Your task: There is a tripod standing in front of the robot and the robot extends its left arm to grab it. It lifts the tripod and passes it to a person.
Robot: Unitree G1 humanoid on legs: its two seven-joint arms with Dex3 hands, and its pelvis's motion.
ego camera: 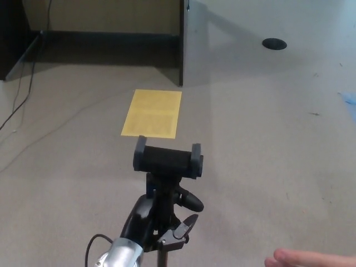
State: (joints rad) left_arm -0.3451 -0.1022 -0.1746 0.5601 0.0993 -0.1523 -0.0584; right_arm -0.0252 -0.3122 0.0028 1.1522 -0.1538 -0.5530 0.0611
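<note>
The tripod (166,183) stands upright at the near centre of the view, its black phone clamp on top and its column dropping out of the near edge. The left hand (146,219) is clamped on the column just under the head, with a dark finger wrapped round the right side and the silver wrist below it. The right hand does not show. At the near right corner a person's hand (308,258) reaches in, fingers pointing left, apart from the tripod.

The main risk I judge is the handover itself. The grip sits high and close to the locking lever (179,231) and knob (191,200), so the fingers could slip or press the lever, letting the head swing. The legs are out of sight below, so I cannot tell whether they are off the carpet; if one drags, the tripod could twist in the grip. If the hand lets go before the person has a firm hold, the top-heavy tripod could tip toward the yellow sheet (152,113) on the floor
</note>
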